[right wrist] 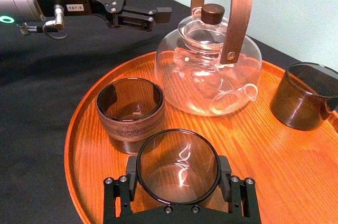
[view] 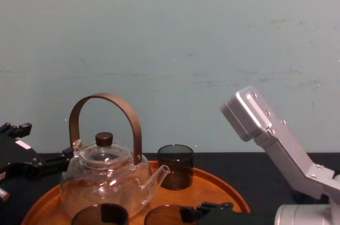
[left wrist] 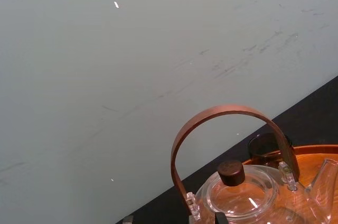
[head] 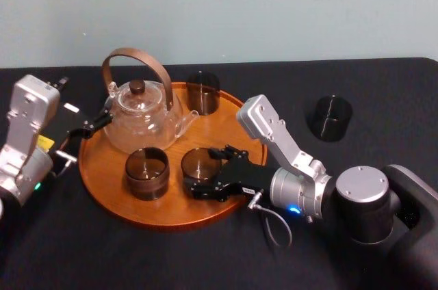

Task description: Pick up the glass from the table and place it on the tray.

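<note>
Found right gripper reaching in from the robot's right, low over the front part of the tray. Saw its fingers set close against opposite sides of the held glass, a smoky tumbler standing upright just inside the front rim. Could not tell whether its base rests on the wood or sits just above it.

Noted second glass just to the left of it, also on the tray, upright and apart from it. Marked clear teapot behind both, with brown bow handle and dark knob, spout towards the right. Logged third glass at the back of the tray, near the spout. Spotted fourth glass off the tray, on the black table, well to the right.

Placed left gripper at the tray's left rim, just beside the teapot, fingers spread wide with nothing between them
</note>
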Controlling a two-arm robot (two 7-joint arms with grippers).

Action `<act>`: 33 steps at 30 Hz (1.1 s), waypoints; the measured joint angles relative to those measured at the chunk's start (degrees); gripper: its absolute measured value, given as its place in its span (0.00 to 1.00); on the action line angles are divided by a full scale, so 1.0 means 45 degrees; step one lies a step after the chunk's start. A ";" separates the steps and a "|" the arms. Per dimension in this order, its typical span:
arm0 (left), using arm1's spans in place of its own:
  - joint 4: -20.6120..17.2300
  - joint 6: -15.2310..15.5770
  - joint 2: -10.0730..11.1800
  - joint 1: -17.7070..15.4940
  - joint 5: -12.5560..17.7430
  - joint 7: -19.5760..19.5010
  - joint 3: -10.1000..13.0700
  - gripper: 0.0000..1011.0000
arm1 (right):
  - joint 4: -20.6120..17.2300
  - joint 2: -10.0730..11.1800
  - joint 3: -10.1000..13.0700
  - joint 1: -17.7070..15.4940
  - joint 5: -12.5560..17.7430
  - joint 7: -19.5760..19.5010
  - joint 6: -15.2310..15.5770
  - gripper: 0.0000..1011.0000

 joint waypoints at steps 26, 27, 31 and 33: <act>0.0000 0.0000 0.0001 -0.0001 0.0001 -0.0001 0.0000 0.99 | 0.0003 0.0011 -0.0005 -0.0016 -0.0038 -0.0057 0.0196 0.99; 0.0000 0.0000 0.0001 -0.0001 0.0001 -0.0001 0.0000 0.99 | 0.0003 0.0011 -0.0005 -0.0016 -0.0038 -0.0057 0.0196 0.99; 0.0000 0.0000 0.0000 0.0001 0.0000 -0.0001 0.0001 0.99 | -0.0078 0.0036 0.0038 -0.0057 -0.0039 -0.0092 0.0129 0.99; 0.0000 0.0000 0.0000 0.0000 0.0000 -0.0001 0.0000 0.99 | -0.0224 0.0090 0.0078 -0.0126 -0.0039 -0.0154 0.0055 0.99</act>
